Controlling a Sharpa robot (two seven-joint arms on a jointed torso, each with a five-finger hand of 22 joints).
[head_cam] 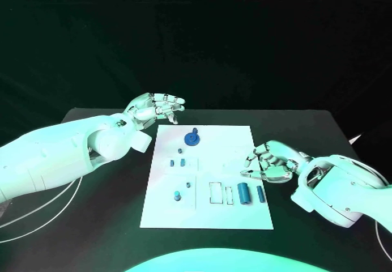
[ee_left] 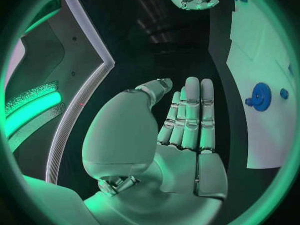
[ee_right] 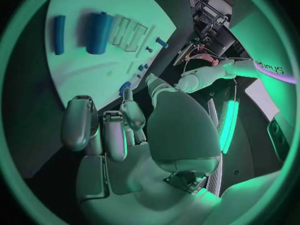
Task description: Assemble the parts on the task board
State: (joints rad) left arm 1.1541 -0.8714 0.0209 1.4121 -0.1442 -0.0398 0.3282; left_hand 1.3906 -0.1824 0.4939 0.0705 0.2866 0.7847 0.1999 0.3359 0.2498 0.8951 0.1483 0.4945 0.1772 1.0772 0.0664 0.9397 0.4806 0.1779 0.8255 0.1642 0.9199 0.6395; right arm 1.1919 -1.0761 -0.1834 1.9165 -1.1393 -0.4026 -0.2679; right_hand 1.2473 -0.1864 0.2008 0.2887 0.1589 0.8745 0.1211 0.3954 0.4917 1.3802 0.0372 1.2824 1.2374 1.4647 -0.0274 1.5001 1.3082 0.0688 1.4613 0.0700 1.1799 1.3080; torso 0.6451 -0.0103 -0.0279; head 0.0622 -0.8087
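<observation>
We read no writing on the white task board [head_cam: 220,141], which lies between our hands with its long axis running away from us. Our left hand [head_cam: 155,107] hovers just off the board's far left corner, fingers apart and grasping nothing, with the round blue disc part [head_cam: 192,139] near it. Our right hand [head_cam: 271,162] sits at the board's right edge, fingers curled in on nothing, just beyond two blue cylinders [head_cam: 251,194] whose long axes follow the board's.
</observation>
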